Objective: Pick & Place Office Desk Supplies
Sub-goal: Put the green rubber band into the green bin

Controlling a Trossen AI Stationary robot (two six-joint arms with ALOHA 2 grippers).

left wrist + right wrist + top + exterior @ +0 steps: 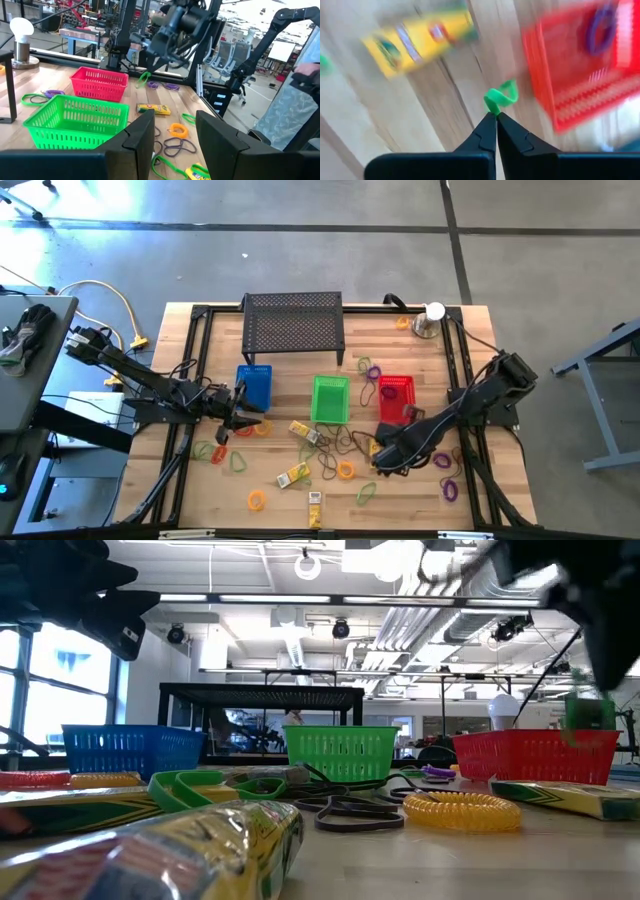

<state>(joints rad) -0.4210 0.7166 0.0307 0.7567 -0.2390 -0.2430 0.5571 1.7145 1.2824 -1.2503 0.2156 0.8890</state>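
Right hand [496, 116] pinched tight on a small green loop [501, 97], carried clear of the tabletop [400, 490] just beside the red basket [580, 65]; a purple loop [601, 22] already lies inside that basket. A yellow block [415, 42] rests on the wood nearby.

Left hand [172, 132] waits near the blue basket [254, 387], fingers parted, nothing between them.

Remaining supplies scattered across the tabletop: orange loop [257, 501], more yellow blocks [292, 474], dark loops [345, 812] near the green basket [330, 398].

Step in hand, by my reading: transport of the green loop to a basket. Next move calls for bringing the pinch over the basket rim, then parting the fingers so the loop drops inside
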